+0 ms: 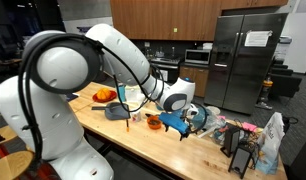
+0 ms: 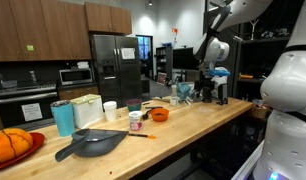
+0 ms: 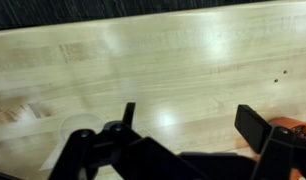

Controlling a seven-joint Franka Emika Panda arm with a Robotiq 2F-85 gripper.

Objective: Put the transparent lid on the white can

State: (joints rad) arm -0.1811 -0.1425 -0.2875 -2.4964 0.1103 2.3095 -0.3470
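The white can [image 2: 110,110] stands upright on the wooden counter [image 2: 183,135], behind a small patterned cup [image 2: 136,121] and away from the orange bowl [image 2: 159,115]. My gripper [image 3: 191,115] is open and empty, hovering over bare wood. It shows in both exterior views [image 1: 176,122] [image 2: 207,88], well along the counter from the can. A faint round clear shape, possibly the transparent lid [image 3: 79,125], lies on the wood just left of the jaws. An orange edge [image 3: 293,126] shows beside the right finger.
A black pan [image 2: 88,143], a teal tumbler [image 2: 62,118] and an orange pumpkin [image 2: 8,145] on a red plate sit at one end of the counter. Mixed clutter [image 1: 238,135] crowds the other end. A steel fridge [image 2: 115,65] stands behind.
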